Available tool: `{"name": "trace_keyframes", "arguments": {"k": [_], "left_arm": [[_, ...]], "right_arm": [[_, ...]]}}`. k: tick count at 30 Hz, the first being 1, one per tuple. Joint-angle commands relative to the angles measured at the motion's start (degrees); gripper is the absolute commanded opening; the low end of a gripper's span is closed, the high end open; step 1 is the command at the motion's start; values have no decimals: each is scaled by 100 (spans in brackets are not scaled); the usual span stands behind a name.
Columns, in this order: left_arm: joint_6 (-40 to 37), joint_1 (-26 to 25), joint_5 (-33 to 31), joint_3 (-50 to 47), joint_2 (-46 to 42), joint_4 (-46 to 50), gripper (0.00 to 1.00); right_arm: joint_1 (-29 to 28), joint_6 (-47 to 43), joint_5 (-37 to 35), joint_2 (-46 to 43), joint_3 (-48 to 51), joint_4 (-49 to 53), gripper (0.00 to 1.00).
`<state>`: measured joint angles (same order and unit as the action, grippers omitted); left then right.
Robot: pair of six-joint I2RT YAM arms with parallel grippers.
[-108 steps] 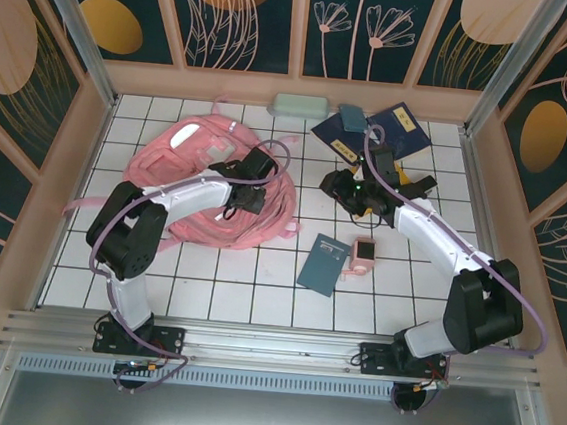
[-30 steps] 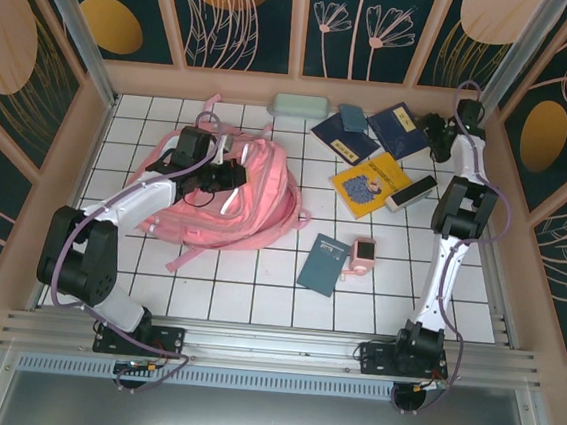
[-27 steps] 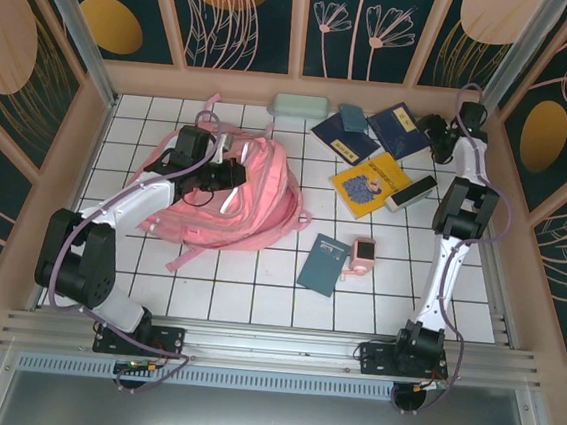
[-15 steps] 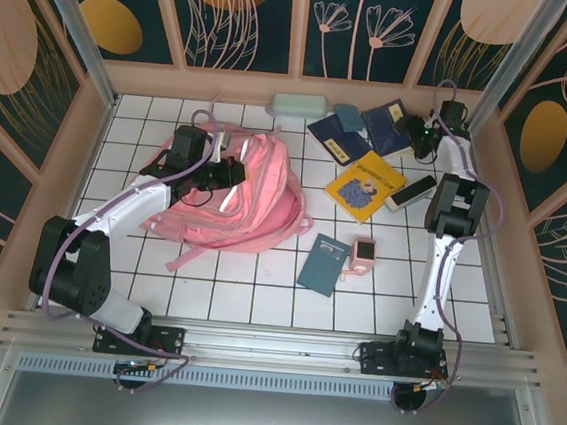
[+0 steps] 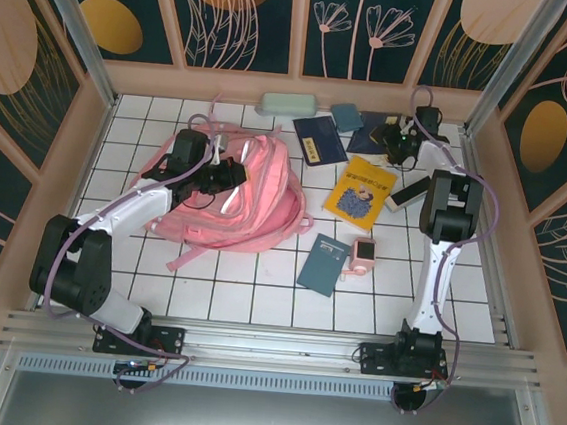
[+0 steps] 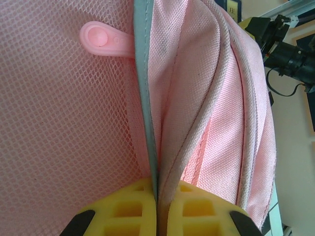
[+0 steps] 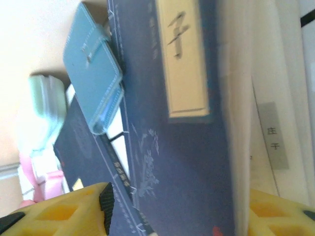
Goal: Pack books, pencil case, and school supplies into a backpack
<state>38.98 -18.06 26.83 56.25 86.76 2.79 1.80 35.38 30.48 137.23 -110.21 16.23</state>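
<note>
Left pincer (image 6: 157,189) is clenched on backpack (image 6: 221,98) edge; right pincer (image 7: 177,196) is set astride navy book (image 7: 187,147), grip indeterminate.

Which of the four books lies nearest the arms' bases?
The dark teal book, alone near mid-table beside the pink cube gadget. The yellow book lies farther back, and the left navy book and right navy book sit by the far wall.

Two arms, left (image 5: 128,208) and right (image 5: 431,277), wore white shells between black joints, each on a black base (image 5: 137,337). Purple cables (image 5: 417,92) looped along them. The fingers (image 6: 128,211) were yellow moulded plastic, ribbed with square hollows and tipped with black at their outer corners.
</note>
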Motion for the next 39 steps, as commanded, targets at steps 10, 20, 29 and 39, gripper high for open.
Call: {"name": "trace_keyframes", "arguments": {"k": [10,20,29,39], "left_arm": [[41,-23,106,66,37,-264,0],[-481,-23,-651,308,72,299,0],[-635,-22,-1010,1040,834,1137,48],[-725,-30,-1555,1680,770,1335,64]], "right_arm": [[68,400,259,674,-988,-264,46],[348,576,795,1554,-2330,-13,0],[426,453,914,654,-1505,-49,0],[402,636,1542,-241,-736,-689,0]]}}
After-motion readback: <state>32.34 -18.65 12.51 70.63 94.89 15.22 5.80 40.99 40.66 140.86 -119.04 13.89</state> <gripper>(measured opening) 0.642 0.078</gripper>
